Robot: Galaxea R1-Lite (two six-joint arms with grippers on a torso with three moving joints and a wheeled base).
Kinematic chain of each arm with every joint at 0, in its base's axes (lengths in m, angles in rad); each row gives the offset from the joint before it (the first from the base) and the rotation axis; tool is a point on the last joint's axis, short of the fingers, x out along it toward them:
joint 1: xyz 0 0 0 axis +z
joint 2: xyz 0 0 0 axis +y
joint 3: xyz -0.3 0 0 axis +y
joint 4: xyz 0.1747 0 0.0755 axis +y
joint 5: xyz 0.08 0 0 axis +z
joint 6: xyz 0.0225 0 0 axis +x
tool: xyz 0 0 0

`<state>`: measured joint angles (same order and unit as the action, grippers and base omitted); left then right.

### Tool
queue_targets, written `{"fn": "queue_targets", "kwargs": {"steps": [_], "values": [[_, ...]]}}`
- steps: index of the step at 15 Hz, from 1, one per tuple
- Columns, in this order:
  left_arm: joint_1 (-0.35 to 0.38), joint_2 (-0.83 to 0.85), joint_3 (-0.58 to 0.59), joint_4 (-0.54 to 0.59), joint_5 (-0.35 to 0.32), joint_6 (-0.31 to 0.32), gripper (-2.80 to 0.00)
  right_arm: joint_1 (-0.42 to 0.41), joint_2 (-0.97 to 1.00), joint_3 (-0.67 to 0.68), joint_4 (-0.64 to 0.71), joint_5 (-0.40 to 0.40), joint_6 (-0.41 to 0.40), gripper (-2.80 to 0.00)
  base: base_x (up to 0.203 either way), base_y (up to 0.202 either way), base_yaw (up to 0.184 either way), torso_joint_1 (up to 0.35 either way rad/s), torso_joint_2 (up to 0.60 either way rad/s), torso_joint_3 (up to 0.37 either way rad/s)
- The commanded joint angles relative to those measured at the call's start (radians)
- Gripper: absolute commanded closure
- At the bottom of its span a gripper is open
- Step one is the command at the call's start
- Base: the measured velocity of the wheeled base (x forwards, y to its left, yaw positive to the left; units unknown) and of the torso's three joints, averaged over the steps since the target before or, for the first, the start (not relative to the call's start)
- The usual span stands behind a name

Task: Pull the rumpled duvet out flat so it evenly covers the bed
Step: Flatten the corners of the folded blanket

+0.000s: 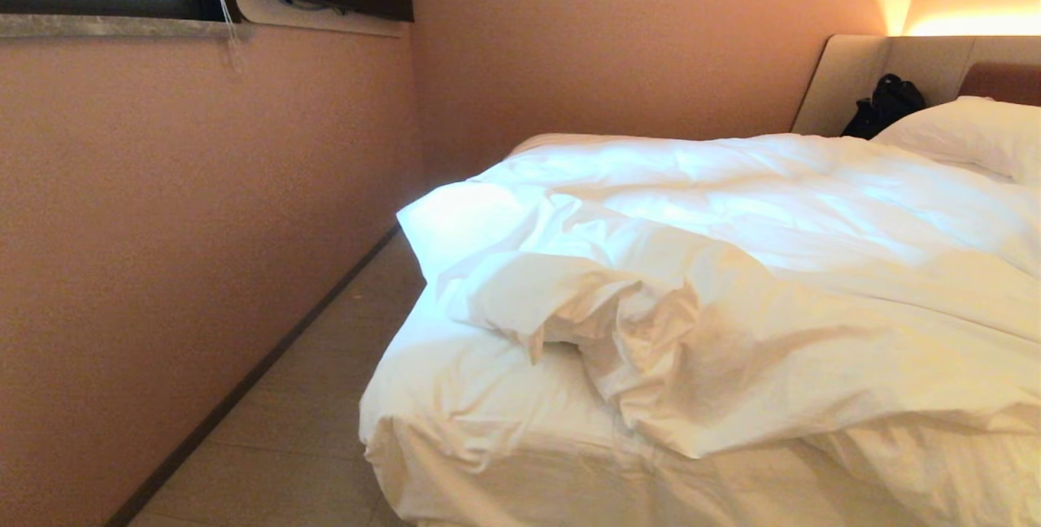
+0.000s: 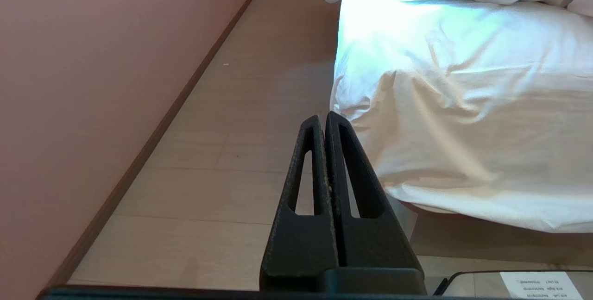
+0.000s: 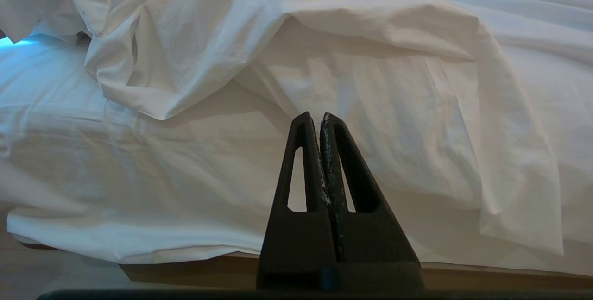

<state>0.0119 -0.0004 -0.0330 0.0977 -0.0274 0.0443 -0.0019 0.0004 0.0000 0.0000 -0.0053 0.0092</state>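
The task stands at its start: the duvet (image 1: 732,267) lies bunched, its folded edge toward 6 o'clock on the bed (image 1: 488,429). Left pincer (image 2: 323,119) and right pincer (image 3: 315,118) are pressed together, empty; next, one must spread and reach that edge.

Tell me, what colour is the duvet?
White, seen best in the head view: the duvet.

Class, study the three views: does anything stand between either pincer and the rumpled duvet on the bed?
Nothing visible does. The right pincer, shut, faces the duvet directly. The left pincer, shut, points along the floor beside the bed corner.
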Motion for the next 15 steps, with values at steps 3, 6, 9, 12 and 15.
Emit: {"fn": "queue_targets", "kwargs": {"steps": [3,6,9,12,15], "values": [[0.0,0.002,-0.006,0.002,0.003,0.013,0.0,0.0,0.0,0.0,0.0,-0.001,0.0,0.0,0.0,0.0,0.0,0.0,0.0,0.0],[0.0,0.008,-0.099,0.018,-0.01,0.024,0.0,0.0,0.0,0.0,0.0,0.0,0.0,0.0,0.0,0.0,0.0,0.0,0.0,0.0],[0.0,0.084,-0.148,0.023,-0.015,0.024,0.0,0.0,0.0,0.0,0.0,-0.001,0.0,0.0,0.0,0.0,0.0,0.0,0.0,0.0],[0.0,0.262,-0.216,0.013,-0.043,0.019,0.0,-0.001,0.0,0.0,0.0,-0.001,0.0,0.0,0.0,0.0,0.0,0.0,0.0,0.0],[0.0,0.466,-0.299,0.005,-0.126,0.014,0.0,-0.001,0.0,0.0,0.0,-0.001,0.0,0.0,0.0,0.0,0.0,0.0,0.0,0.0]]}}
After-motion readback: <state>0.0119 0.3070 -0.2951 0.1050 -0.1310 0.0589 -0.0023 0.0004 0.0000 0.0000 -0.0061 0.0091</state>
